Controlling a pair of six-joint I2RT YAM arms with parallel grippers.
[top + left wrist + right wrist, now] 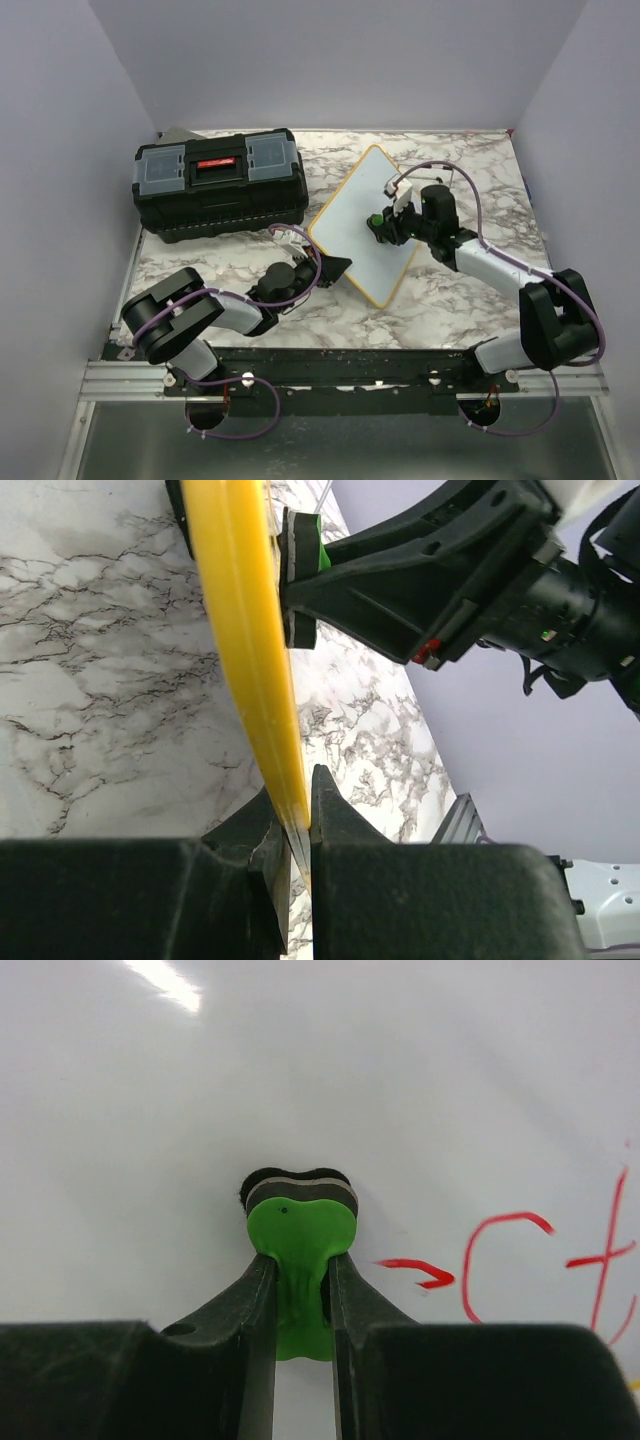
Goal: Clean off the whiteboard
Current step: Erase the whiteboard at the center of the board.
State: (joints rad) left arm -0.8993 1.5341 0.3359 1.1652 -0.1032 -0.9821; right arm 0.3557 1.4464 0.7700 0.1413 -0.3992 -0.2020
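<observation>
left gripper pinching whiteboard frame, mid-bench | right gripper squeezing green eraser against board | red writing beside it

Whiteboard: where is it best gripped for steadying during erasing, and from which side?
Pinch the whiteboard by its thin yellow frame at the middle of its near-left edge, edge-on, as the left gripper does. The rim fits between the jaws, and this likely leaves the white face free for the eraser in the right gripper.
</observation>
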